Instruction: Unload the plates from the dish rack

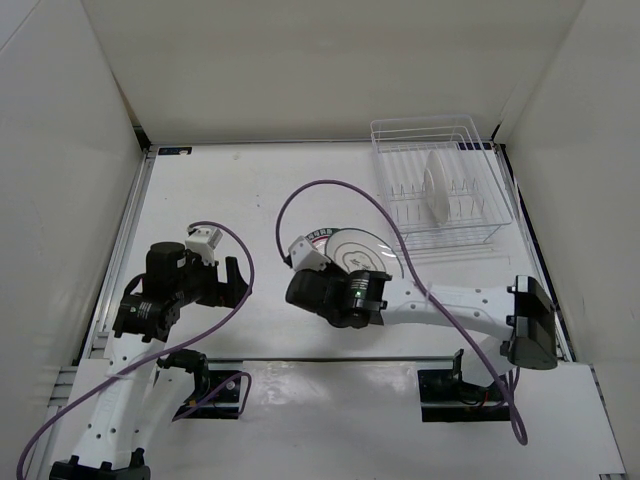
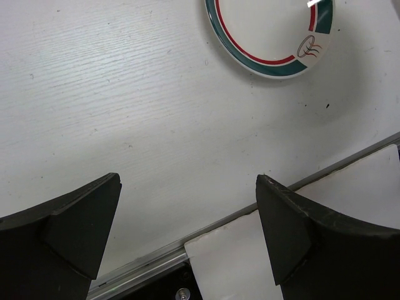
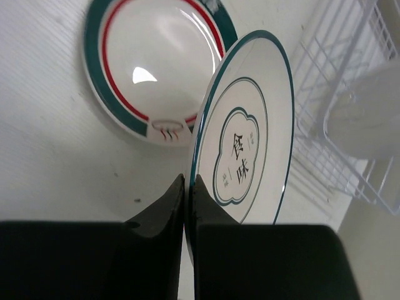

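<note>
A white plate with a thin dark rim and a grey centre motif (image 3: 250, 125) is tilted on edge, and my right gripper (image 3: 189, 182) is shut on its lower rim. Just behind it a plate with a green-and-red ringed rim (image 3: 134, 56) lies flat on the table. From above, the held plate (image 1: 362, 255) hovers over the ringed plate (image 1: 318, 237), left of the white wire dish rack (image 1: 400, 215). Another white plate (image 1: 437, 187) stands upright in the rack. My left gripper (image 1: 235, 280) is open over bare table to the left, holding nothing; its view shows the ringed plate (image 2: 269, 44).
White walls close in the table on the left, back and right. A metal rail (image 2: 250, 212) and a raised white board run along the near edge by the arm bases. A purple cable (image 1: 330, 190) arcs above the right wrist.
</note>
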`<state>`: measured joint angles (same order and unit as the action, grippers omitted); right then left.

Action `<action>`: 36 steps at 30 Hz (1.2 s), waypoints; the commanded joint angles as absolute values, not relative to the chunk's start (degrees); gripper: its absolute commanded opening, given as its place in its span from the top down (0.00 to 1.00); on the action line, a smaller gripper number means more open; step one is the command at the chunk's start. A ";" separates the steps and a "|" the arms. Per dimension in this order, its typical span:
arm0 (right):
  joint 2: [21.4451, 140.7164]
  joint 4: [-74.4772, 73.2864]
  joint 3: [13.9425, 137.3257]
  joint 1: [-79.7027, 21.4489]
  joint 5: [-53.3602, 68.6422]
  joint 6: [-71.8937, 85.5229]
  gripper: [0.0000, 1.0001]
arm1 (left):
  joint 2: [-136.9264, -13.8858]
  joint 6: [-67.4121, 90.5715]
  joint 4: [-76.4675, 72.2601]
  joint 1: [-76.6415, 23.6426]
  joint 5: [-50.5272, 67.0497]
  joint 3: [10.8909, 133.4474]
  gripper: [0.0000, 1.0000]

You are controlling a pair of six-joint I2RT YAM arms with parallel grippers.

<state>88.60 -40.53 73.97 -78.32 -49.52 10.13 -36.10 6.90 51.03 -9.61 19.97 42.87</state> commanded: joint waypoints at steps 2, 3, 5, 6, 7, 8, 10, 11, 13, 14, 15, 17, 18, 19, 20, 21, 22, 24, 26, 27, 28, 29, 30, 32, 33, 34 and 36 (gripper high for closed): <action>85.25 -57.20 71.20 -79.98 -56.58 25.00 1.00 | -35.95 6.94 50.89 -9.84 20.30 43.07 0.00; 85.25 -61.05 71.10 -80.94 -57.04 26.96 1.00 | -35.86 6.94 50.71 -9.84 20.22 43.07 0.00; 85.52 -66.60 70.67 -81.56 -57.22 33.09 1.00 | -35.95 6.94 50.80 -9.84 20.30 42.98 0.00; 85.69 -67.49 70.06 -82.08 -57.04 34.44 1.00 | -36.21 6.94 50.80 -9.84 20.04 43.15 0.00; 86.04 -68.28 69.53 -82.52 -56.08 37.15 1.00 | -36.38 6.86 50.80 -9.93 20.21 42.98 0.00; 86.31 -68.29 67.96 -82.79 -55.73 38.05 1.00 | -36.30 6.94 50.63 -9.84 20.21 43.15 0.00; 86.83 -68.03 66.72 -83.75 -54.32 40.15 1.00 | -36.30 6.86 50.54 -9.84 20.30 43.15 0.00; 87.36 -68.03 65.40 -83.93 -54.23 41.82 1.00 | -36.30 7.03 50.54 -9.93 20.39 43.07 0.00; 88.24 -68.29 64.43 -84.02 -53.88 44.47 1.00 | -36.47 6.94 50.71 -9.84 20.39 43.15 0.00; 88.42 -68.47 63.55 -83.94 -53.88 46.30 1.00 | -36.30 6.94 50.71 -9.84 20.30 43.07 0.00; 88.59 -68.47 62.59 -83.76 -53.96 48.06 1.00 | -36.39 6.94 50.80 -9.84 20.48 43.07 0.00; 88.77 -67.50 60.83 -83.67 -53.62 49.82 1.00 | -36.56 6.94 50.80 -9.93 20.48 43.07 0.00; 88.60 -66.98 58.99 -83.67 -53.44 49.92 1.00 | -36.39 6.86 50.71 -9.84 20.39 43.07 0.00; 88.33 -65.15 58.37 -83.50 -53.00 50.18 1.00 | -36.39 6.94 50.89 -9.93 20.48 42.98 0.00; 88.16 -64.43 57.66 -83.32 -52.91 50.27 1.00 | -36.56 6.94 50.63 -10.02 20.57 42.98 0.00; 87.89 -63.81 56.87 -83.23 -52.65 51.14 1.00 | -36.74 6.86 50.71 -9.93 20.48 43.07 0.00; 87.63 -61.81 54.78 -83.06 -52.21 51.07 1.00 | -36.83 6.94 50.80 -9.76 20.57 42.98 0.00; 87.63 -59.17 52.40 -82.97 -51.94 51.24 1.00 | -36.82 6.86 50.80 -9.93 20.57 42.98 0.00; 88.06 -58.28 51.34 -82.88 -52.12 50.89 1.00 | -36.74 6.94 50.89 -9.84 20.65 43.15 0.00; 89.11 -57.58 51.24 -83.05 -52.21 50.54 1.00 | -37.00 6.86 50.89 -9.84 20.65 42.98 0.00; 89.64 -56.44 51.07 -82.80 -52.82 50.45 1.00 | -36.91 6.94 50.80 -9.93 20.74 42.98 0.00; 90.87 -56.08 51.15 -82.88 -53.26 50.36 1.00 | -37.00 6.86 50.89 -9.93 20.66 43.07 0.00; 92.62 -55.81 51.41 -82.79 -53.87 50.36 1.00 | -37.00 6.77 50.80 -9.84 20.74 42.98 0.00; 95.26 -55.90 52.91 -82.79 -55.45 50.62 1.00 | -37.00 6.86 50.89 -9.93 20.66 42.98 0.00; 97.10 -56.42 53.35 -82.71 -55.81 51.23 1.00 | -37.00 6.86 50.89 -9.84 20.65 42.98 0.00; 99.12 -56.43 54.65 -82.71 -55.98 51.41 1.00 | -37.09 6.86 50.80 -9.84 20.65 42.98 0.00; 102.63 -56.34 55.45 -82.71 -57.21 52.03 1.00 | -37.18 6.86 51.06 -9.93 20.65 42.98 0.00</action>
<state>99.07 -56.84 52.77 -82.87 -52.99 49.21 -37.15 6.92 51.03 -9.61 20.03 42.87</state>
